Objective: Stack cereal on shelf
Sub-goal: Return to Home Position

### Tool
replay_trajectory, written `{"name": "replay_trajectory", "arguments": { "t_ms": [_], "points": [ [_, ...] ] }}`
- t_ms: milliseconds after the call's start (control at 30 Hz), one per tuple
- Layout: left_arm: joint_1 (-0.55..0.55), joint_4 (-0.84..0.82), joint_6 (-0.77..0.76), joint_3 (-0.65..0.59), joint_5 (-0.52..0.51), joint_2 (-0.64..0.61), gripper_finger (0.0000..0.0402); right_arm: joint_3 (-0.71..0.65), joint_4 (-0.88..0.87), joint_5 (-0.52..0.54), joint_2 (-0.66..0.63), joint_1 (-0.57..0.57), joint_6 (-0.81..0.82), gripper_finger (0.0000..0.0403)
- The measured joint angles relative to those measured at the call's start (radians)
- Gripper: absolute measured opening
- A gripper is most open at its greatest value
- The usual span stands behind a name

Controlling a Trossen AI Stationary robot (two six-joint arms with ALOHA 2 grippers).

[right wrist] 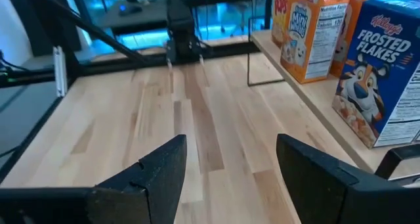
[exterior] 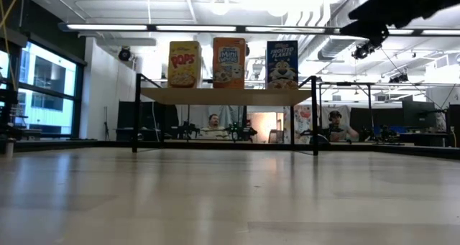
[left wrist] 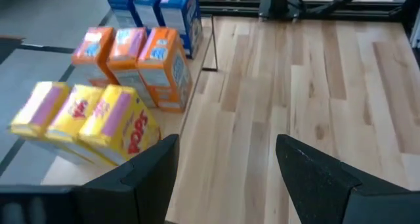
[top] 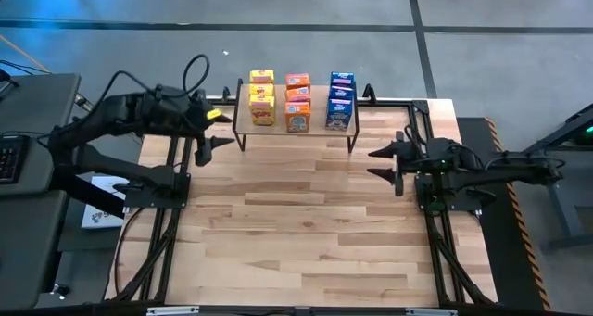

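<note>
My left fingers stand apart, holding nothing; the left gripper hangs just beside the yellow end of the shelf. My right gripper waits well apart from it, spread and empty too. Yellow Pops boxes, orange boxes and blue Frosted Flakes boxes stand upright in colour rows on the shelf, seemingly three deep, so I judge only parking remains.

I'm looking across the pale butcher-block wooden desk into a workshop. There are tall glass windows at the low view's left and long white ceiling light strips overhead. A seated person and a second person sit behind. From above, grey concrete floor surrounds the desk.
</note>
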Motion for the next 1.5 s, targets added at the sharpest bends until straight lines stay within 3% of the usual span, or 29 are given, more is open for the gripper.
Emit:
{"name": "replay_trajectory", "arguments": {
  "t_ms": [300,667,1067,1233,1500],
  "points": [
    [-0.076,0.298,-0.070,-0.396,-0.027,-0.219,0.0246,-0.146,0.058,-0.009,-0.203,0.003,0.020,0.0229],
    [-0.196,0.639,-0.091,-0.773,-0.028,-0.390,0.0246,-0.164,0.055,0.000,-0.227,0.003,-0.003,0.0229],
    [-0.299,0.816,-0.117,-1.024,-0.034,-0.526,0.0246,-0.164,0.052,-0.001,-0.224,0.003,0.021,0.0229],
    [-0.321,0.839,-0.116,-1.109,-0.090,-0.590,0.0246,-0.164,0.050,-0.003,-0.224,0.003,0.007,0.0229],
    [-0.331,0.895,-0.114,-1.233,-0.089,-0.703,0.0246,-0.164,0.051,-0.003,-0.224,0.003,0.008,0.0229]
  ]
}}
